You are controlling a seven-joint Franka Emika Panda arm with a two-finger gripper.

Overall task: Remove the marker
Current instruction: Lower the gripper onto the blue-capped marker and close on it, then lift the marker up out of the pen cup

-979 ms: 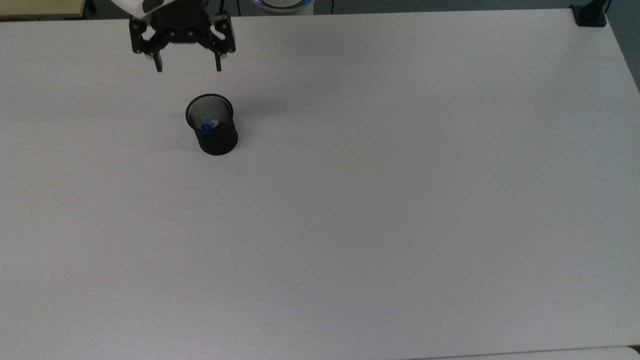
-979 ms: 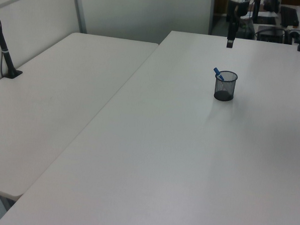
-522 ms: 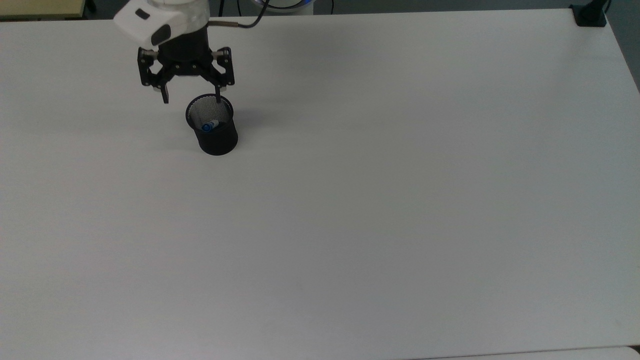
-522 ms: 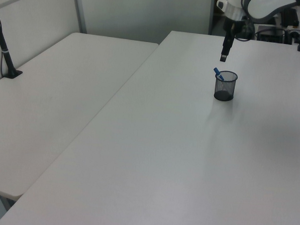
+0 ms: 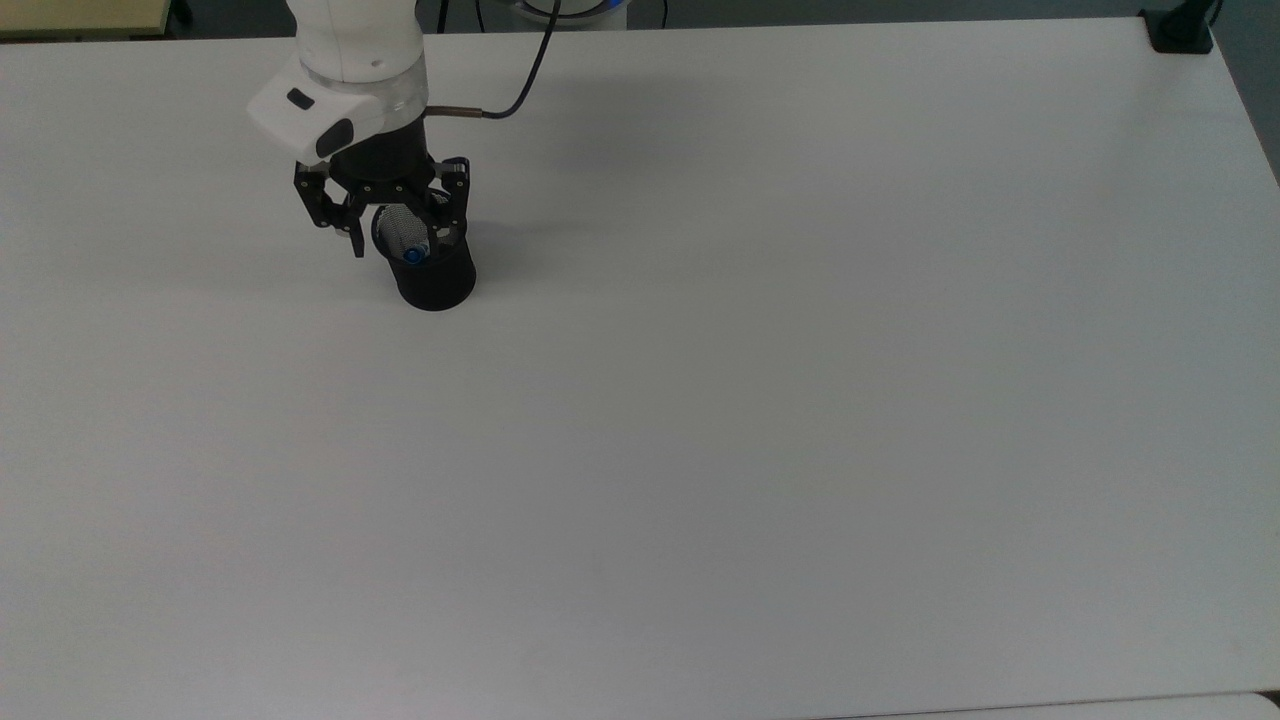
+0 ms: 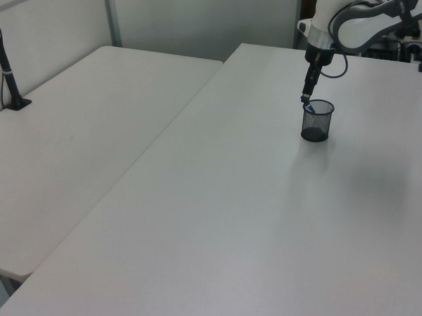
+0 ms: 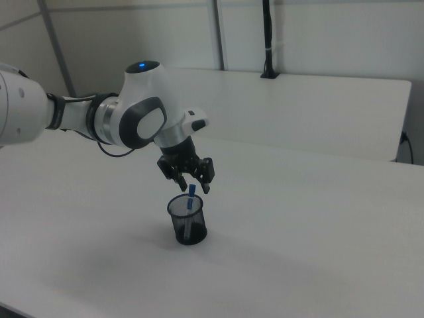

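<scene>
Your claw (image 7: 194,185) hangs spread just above the black mesh cup (image 7: 187,219), its fingers either side of the marker (image 7: 191,199), not touching it as far as the right view shows. The marker stands tilted inside the cup, its blue cap poking past the rim directly beneath the claw (image 5: 397,240). The cup sits on the white counter (image 5: 760,400), below the claw (image 6: 307,94).
</scene>
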